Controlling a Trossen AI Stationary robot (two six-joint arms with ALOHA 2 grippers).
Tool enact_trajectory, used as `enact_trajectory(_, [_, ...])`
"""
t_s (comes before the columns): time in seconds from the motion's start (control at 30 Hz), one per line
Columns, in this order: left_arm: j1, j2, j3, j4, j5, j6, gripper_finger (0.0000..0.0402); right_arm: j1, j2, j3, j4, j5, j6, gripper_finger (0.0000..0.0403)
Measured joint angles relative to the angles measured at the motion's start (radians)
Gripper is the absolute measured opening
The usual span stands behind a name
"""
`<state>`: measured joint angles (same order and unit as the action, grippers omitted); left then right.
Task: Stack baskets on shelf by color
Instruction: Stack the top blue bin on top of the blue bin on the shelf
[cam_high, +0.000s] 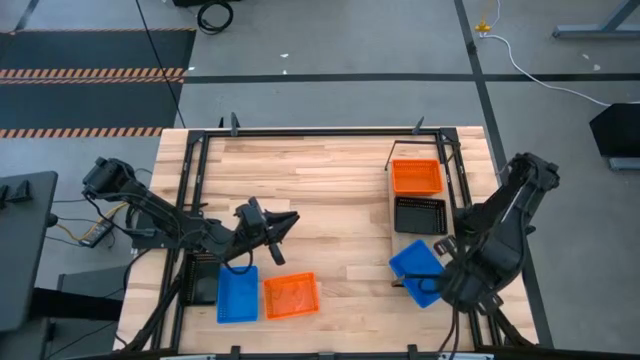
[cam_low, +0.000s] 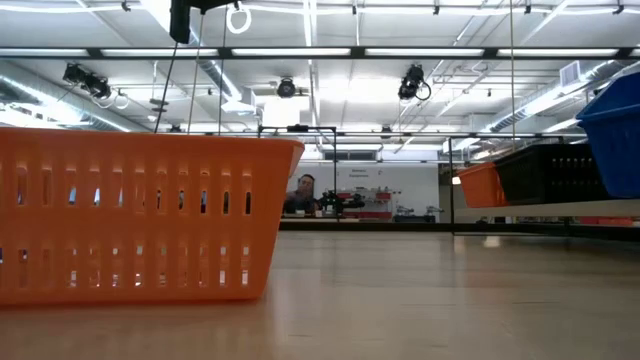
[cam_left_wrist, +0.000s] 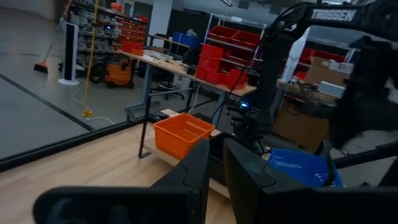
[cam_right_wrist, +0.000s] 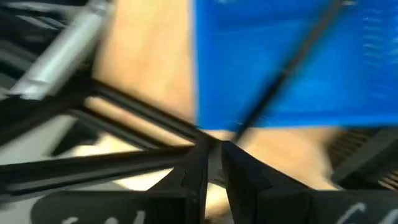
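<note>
Carrying: the right gripper (cam_high: 432, 280) is holding nothing, jaws nearly together above a blue basket (cam_high: 414, 268), and the tray is resting at an angle on the near end of the shelf.
Right wrist picture: the blue basket (cam_right_wrist: 292, 59) is filling the space just past the fingers, and the rim seems to be sitting beyond their tips; a dark wire bar is crossing in front of it.
Shelf: the shelf (cam_high: 445, 190) is standing along the table's right side, under the blue tray, with an orange basket (cam_high: 416, 177) and a black basket (cam_high: 420, 214) sitting side by side on it.
Blue place: the end of the shelf next to the black one is looking like where a blue pile would be going, with the blue tray already sitting there.
Left gripper: the left gripper (cam_high: 283, 222) is waiting over the table's middle, nothing in it, fingers nearly together.
Still to be sorted: a second blue basket (cam_high: 237, 293) and a second orange basket (cam_high: 291, 295) are lying side by side at the near edge of the table, close to the left arm.
Judgement: the task is looking partly done, each colour on the shelf needing its twin on top.
</note>
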<state>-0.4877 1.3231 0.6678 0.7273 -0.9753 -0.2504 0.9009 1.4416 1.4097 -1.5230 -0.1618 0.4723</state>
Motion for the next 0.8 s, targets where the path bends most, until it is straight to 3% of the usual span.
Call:
enact_trajectory(0.33, [0.009, 0.062, -0.001, 0.085, 0.011, 0.0, 0.0052, -0.092, -0.087, 0.0, -0.005, 0.35, -0.091, 0.0028])
enact_trajectory(0.8, [0.005, 0.069, 0.0, 0.097, 0.011, 0.0, 0.0052, -0.312, -0.085, -0.145, 0.109, 0.207, -0.162, 0.0035])
